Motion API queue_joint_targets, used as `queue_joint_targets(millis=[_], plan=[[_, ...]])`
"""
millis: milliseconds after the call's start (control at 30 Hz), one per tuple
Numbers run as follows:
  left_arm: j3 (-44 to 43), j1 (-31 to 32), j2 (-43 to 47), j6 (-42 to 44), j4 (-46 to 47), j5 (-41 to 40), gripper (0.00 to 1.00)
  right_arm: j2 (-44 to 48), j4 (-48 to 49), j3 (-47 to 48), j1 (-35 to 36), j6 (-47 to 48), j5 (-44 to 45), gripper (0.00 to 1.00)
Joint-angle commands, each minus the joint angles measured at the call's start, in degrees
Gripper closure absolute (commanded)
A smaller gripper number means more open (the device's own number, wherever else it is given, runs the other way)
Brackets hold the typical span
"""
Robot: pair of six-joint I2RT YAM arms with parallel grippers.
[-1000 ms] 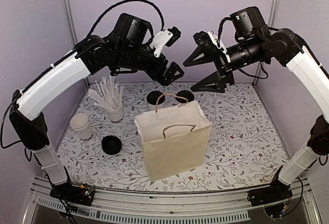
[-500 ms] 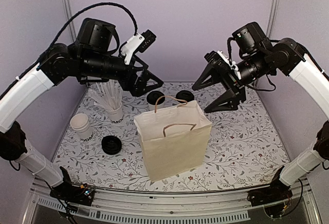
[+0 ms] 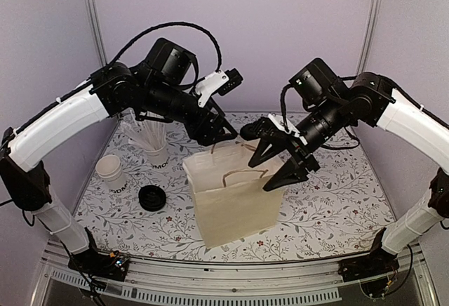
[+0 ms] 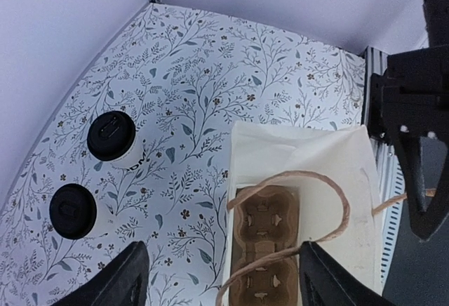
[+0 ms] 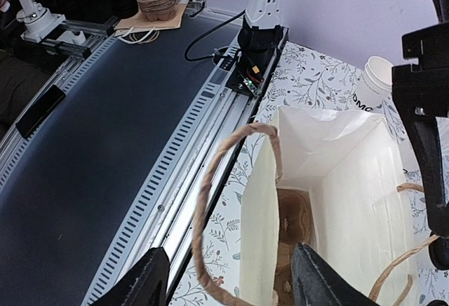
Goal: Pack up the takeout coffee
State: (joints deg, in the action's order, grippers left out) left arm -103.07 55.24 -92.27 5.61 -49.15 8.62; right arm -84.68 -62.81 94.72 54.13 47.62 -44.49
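Note:
Two takeout coffee cups, white with black lids, stand on the floral mat in the left wrist view, one [image 4: 111, 135] farther and one [image 4: 72, 210] nearer; the top view hides them behind the arms. An open paper bag [image 3: 238, 197] stands mid-table with a brown cup carrier [image 4: 270, 239] at its bottom. My left gripper [image 3: 219, 130] hovers open over the bag's back edge, with a twine handle [image 4: 330, 187] looping between its fingers. My right gripper [image 3: 266, 171] hangs open above the bag's right side, and the bag's front handle [image 5: 207, 180] loops up between its fingers.
Lidless stacked white cups [image 3: 112, 171], a cup of white sticks [image 3: 153, 141] and a loose black lid [image 3: 152, 197] sit left of the bag. The table's metal rail [image 3: 231, 278] runs along the near edge. Walls close in behind and on both sides.
Both arms have come down and inward onto the bag's mouth from higher up, the right one dropping farther. Both pairs of jaws have narrowed somewhat.

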Motion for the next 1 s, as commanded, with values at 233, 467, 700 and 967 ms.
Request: queue_joint_targets(millis=[233, 467, 700, 967], plan=[[5.5, 1.3, 10.1, 2.1, 2.8, -1.0, 0.13, -1.8, 4.7, 4.4, 0.2, -4.5, 2.6, 0.91], [5.9, 1.6, 6.5, 5.0, 5.0, -1.4, 0.15, -2.6, 3.9, 5.8, 0.2, -4.5, 3.0, 0.95], [0.8, 1.8, 0.7, 8.6, 4.0, -0.9, 0.25, -2.7, 3.7, 6.2, 0.2, -4.5, 4.0, 0.96], [-5.2, 1.9, -0.5, 6.5, 8.8, -1.5, 1.00, -3.0, 3.1, 12.2, 0.2, -3.3, 7.7, 1.00]])
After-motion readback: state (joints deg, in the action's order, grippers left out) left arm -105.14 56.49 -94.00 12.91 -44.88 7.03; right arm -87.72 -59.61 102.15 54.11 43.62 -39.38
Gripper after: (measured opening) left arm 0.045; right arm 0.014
